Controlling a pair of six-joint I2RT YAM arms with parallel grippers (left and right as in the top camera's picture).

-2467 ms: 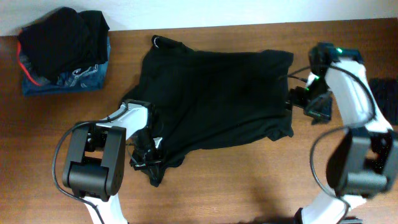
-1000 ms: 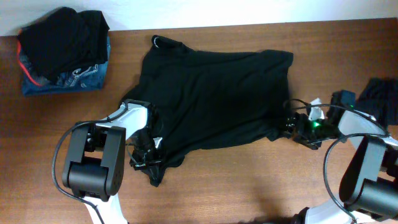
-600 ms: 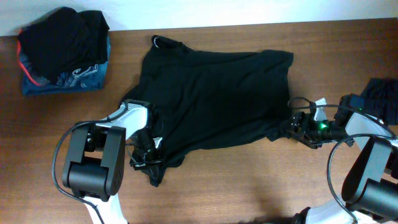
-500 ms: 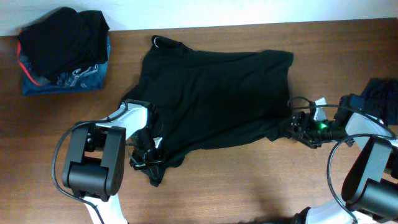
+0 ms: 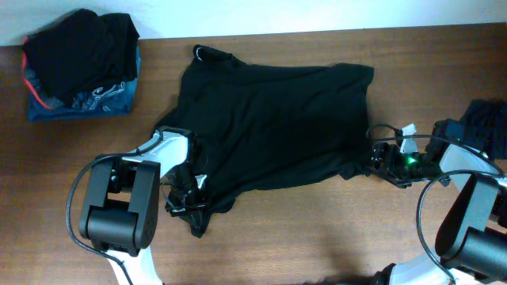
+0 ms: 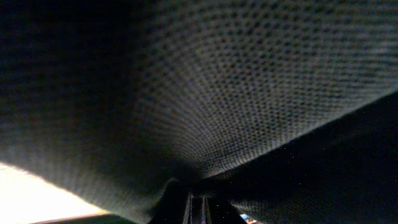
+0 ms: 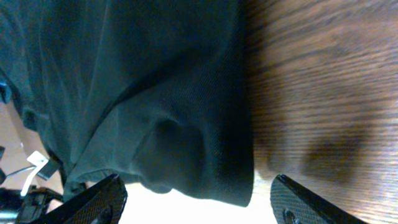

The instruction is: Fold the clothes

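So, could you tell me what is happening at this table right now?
Two robot arms are working on folding a black T-shirt that lies spread, somewhat rumpled, on the table. The left gripper is shut on the shirt's near left corner. The right gripper is open at the near right corner, low by the hem, with nothing gripped yet. No fold has been made. A pile of other clothes sits at the far left.

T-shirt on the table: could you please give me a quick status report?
Left gripper shut on T-shirt corner. Right gripper open at its right hem. T-shirt spread out, unfolded. Clothes pile far left, clear.
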